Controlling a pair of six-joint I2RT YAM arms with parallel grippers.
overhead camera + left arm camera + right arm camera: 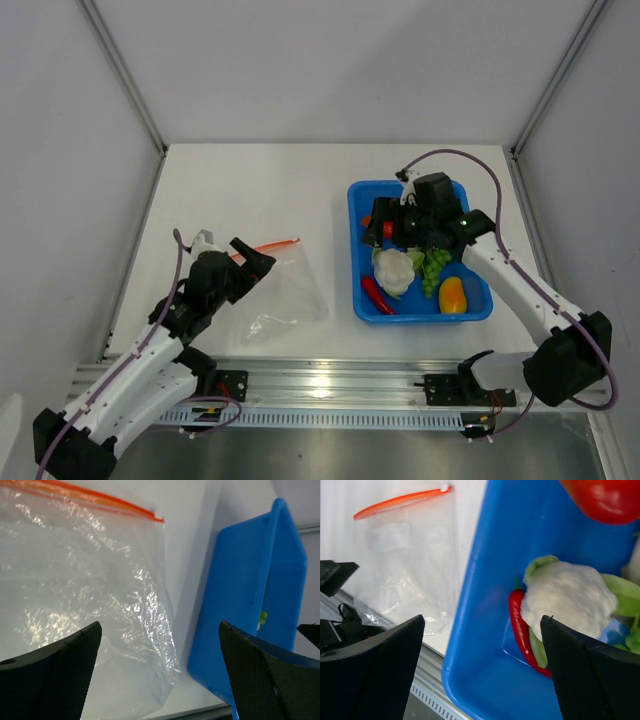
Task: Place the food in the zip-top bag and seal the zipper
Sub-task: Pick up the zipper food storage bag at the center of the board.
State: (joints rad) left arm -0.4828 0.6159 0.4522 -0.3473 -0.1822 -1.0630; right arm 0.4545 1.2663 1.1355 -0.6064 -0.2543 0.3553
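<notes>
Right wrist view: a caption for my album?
Open right gripper above blue tray holding cauliflower and chili; clear bag beyond.

The tray (420,316) is bright blue. In it are a white cauliflower (395,270) with pale green leaves, a red chili (378,295), green grapes (435,270), an orange-yellow mango (452,296) and a glossy red tomato (605,497). Left of the tray, the bag (290,295) is clear and its zipper (270,245) is red-orange. The desk (260,190) is white. The left pincer (160,630) and right pincer (483,622) are black with a fine mesh pattern. The cables (455,151) are purple.
</notes>
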